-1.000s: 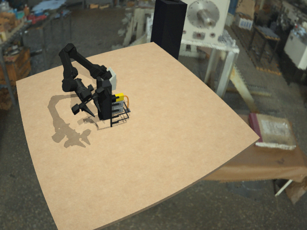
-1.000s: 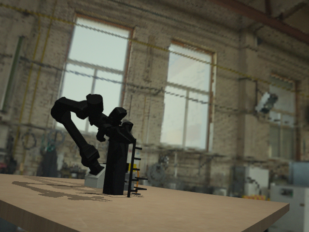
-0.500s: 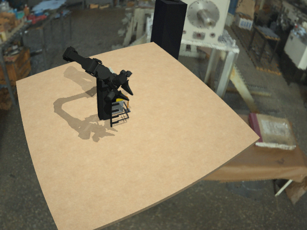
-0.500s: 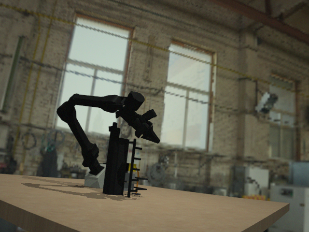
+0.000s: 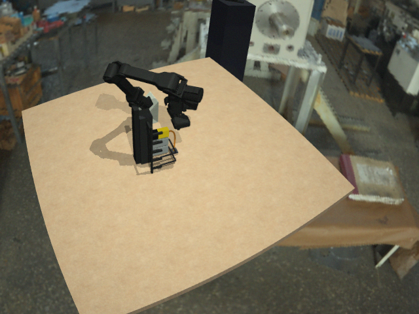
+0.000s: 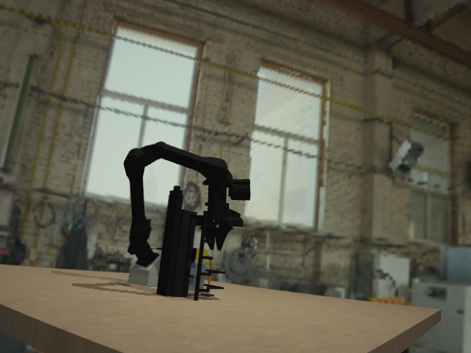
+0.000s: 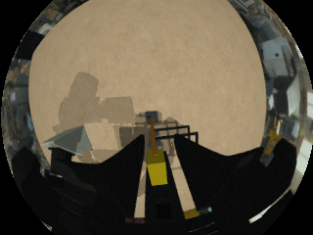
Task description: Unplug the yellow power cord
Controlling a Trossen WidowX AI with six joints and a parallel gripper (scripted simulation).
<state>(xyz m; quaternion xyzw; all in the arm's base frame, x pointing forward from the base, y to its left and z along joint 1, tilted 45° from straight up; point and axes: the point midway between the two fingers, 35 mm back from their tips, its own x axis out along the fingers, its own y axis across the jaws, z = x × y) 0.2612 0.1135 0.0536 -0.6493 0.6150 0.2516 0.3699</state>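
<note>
The yellow plug [image 5: 163, 132] [image 6: 202, 254] [image 7: 157, 172] sits at the inner side of the tall black upright [image 5: 141, 142] [image 6: 173, 246], above grey blocks [image 5: 161, 149]. An orange cord [image 5: 175, 139] [image 7: 153, 132] runs from it down to a small dark block [image 7: 152, 117]. I cannot tell which black part is the strip; the plug's seated end is hidden. My gripper [image 6: 215, 247] [image 7: 159, 137] points down, partly open and empty, its fingertips above the plug and slightly farther out. In the wrist view the plug shows between the fingers, not gripped.
A black wire rack [image 5: 175, 157] [image 7: 193, 133] stands beside the grey blocks and cord. The arm reaches over from its grey wedge base [image 5: 154, 109] [image 6: 142, 276] [image 7: 73, 141] behind the upright. The wooden table [image 5: 216, 216] extends around them. A dark tower [image 5: 228, 36] stands beyond the table's far edge.
</note>
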